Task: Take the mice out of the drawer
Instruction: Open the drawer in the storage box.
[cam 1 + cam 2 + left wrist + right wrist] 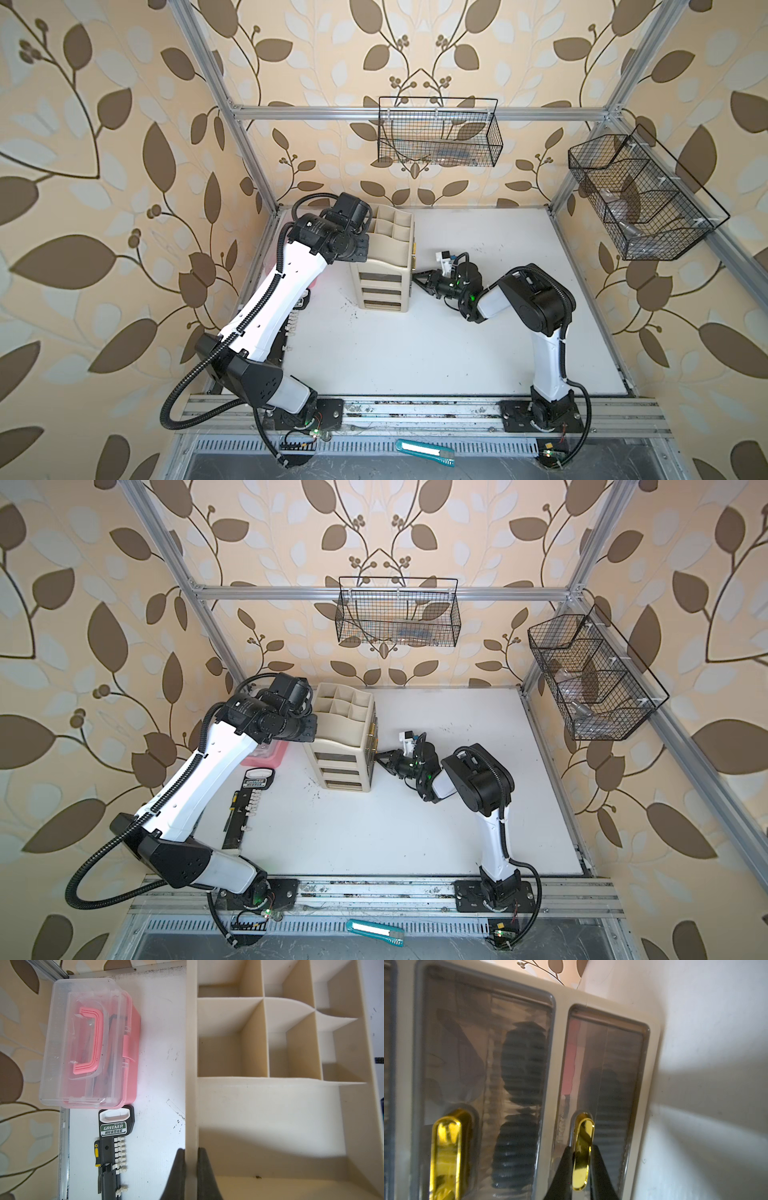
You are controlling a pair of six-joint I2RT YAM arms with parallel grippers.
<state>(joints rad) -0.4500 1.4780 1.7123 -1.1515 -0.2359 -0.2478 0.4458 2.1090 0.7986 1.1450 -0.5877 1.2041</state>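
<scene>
A beige drawer organiser (376,286) (340,771) stands at the back left of the white table. My left gripper (191,1150) is shut on its top rim wall (191,1064). My right gripper (417,279) (582,1147) is at the organiser's drawer side, shut on the gold handle (583,1136) of the drawer (608,1084) nearest the table. That drawer looks shut. Through the smoked drawer fronts the mice show as dark ovals: two (523,1061) (515,1153) in the adjacent drawer, and a dim one (608,1093) behind the held handle.
A pink box with a clear lid (89,1043) and a socket set rack (114,1126) lie left of the organiser. Two wire baskets (438,133) (640,199) hang on the frame. A teal utility knife (424,451) lies on the front rail.
</scene>
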